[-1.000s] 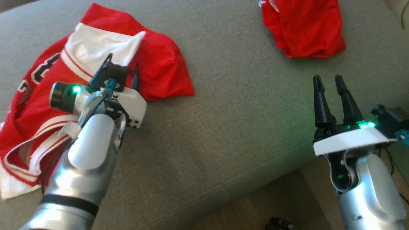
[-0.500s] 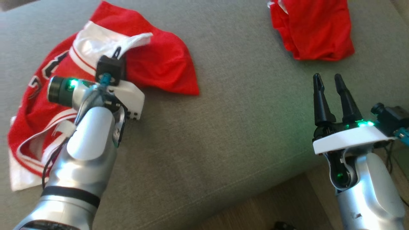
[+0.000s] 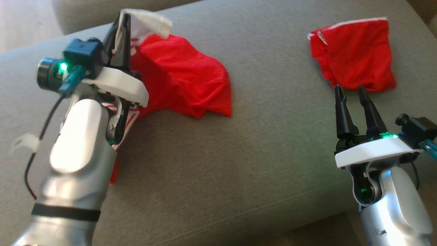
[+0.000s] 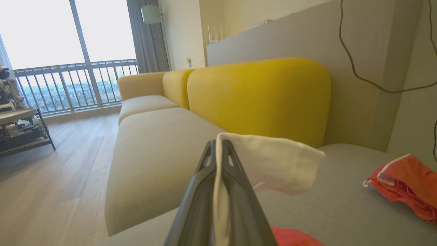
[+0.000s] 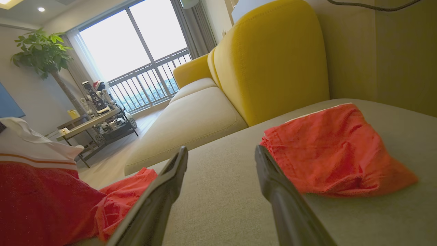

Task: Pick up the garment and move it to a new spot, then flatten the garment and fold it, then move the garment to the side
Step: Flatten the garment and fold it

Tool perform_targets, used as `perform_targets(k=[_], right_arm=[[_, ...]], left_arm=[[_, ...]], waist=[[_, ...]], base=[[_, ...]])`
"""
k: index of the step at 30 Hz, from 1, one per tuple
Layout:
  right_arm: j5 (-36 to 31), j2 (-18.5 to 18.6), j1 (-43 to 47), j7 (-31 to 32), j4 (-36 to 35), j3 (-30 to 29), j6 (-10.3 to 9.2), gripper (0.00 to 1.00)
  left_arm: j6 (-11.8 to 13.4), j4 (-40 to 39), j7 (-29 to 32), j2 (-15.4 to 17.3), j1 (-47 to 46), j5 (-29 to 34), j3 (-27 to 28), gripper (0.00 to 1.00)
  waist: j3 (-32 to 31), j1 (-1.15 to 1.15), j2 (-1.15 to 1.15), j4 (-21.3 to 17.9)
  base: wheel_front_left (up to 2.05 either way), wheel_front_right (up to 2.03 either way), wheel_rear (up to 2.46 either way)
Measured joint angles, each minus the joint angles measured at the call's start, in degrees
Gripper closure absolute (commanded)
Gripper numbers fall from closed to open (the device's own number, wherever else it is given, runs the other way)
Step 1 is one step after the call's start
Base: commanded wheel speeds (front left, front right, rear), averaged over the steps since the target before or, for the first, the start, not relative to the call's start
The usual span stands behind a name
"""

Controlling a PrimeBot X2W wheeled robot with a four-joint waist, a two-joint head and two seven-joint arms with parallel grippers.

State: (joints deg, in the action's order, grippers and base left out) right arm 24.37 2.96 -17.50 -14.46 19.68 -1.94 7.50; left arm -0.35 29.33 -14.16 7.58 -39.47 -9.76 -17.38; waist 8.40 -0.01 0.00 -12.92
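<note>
Two grippers in shot, one doing the work. The left gripper point(image 3: 123, 20) is pinched tight on the white edge point(image 4: 269, 160) of the red garment point(image 3: 181, 75), and the left wrist view shows the cloth squeezed flat between the fingers, with a flap poking out past the tips. The garment hangs from that pinch. Most of the red body slumps on the grey sofa seat point(image 3: 273, 143) just right of the arm, and some of it trails down beside the forearm.

This looks like the lift-and-carry step. My read is that the bite is thin, trim only, so a smooth rise matters more than speed. It should go high enough for the trailing hem to come off the seat rather than drag and bunch. The open grey stretch in the middle looks like the natural landing spot, well apart from the other red cloth point(image 3: 355, 54) lying at the far right.

As for pose, the left forearm climbs from the lower left with the wrist cocked and the fingers pointing up and away. The right gripper point(image 3: 350, 89) has its fingers spread and nothing between them. It sits low at the right, tips just short of that second cloth, and I can't tell whether they touch it.
</note>
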Motion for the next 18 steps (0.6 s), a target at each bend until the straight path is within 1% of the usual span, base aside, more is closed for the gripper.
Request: perform_targets(k=[3,6,9,11,14,16,18], right_arm=[[0.26,0.00,0.70,-0.01,0.38,-0.63,0.00,0.00],[0.42,0.00,1.55,-0.01,0.88,-1.21,0.00,0.00],[0.42,0.00,2.22,-0.01,1.14,-1.70,0.00,0.00],[0.42,0.00,2.27,-0.01,1.42,-2.00,0.00,0.00],[0.42,0.00,2.27,-0.01,1.94,-2.18,0.00,0.00],[0.41,-0.01,2.28,-0.01,2.16,-2.43,0.00,0.00],[0.41,0.00,2.29,-0.01,2.65,-2.81,0.00,0.00]], left_arm=[[-1.97,-7.51,-0.04,1.42,2.63,-1.59,0.12,1.00],[-4.13,-16.33,1.26,4.53,7.12,-2.22,-0.69,1.00],[-5.97,-25.77,3.71,7.86,12.01,-3.23,-3.81,1.00],[-6.39,-31.34,5.06,10.10,15.13,-4.03,-5.90,1.00],[-6.77,-37.97,6.76,14.61,19.41,-4.74,-9.01,1.00],[-6.79,-40.74,8.31,16.44,22.32,-6.76,-10.68,1.00],[-6.80,-41.75,9.99,18.38,25.22,-7.12,-13.07,1.00]], waist=[[-1.13,0.00,0.00,2.00],[-2.09,0.00,0.00,4.39],[-2.82,0.00,0.00,7.18],[-3.21,0.00,0.00,9.19],[-3.68,0.00,0.00,12.16],[-3.98,0.00,0.00,14.06],[-4.25,0.00,0.00,15.84]], base=[[0.00,0.00,0.00],[0.00,0.00,0.00],[0.00,0.00,0.00],[0.00,0.00,0.00],[0.00,0.00,0.00],[0.00,0.00,0.00],[0.00,0.00,0.00]])
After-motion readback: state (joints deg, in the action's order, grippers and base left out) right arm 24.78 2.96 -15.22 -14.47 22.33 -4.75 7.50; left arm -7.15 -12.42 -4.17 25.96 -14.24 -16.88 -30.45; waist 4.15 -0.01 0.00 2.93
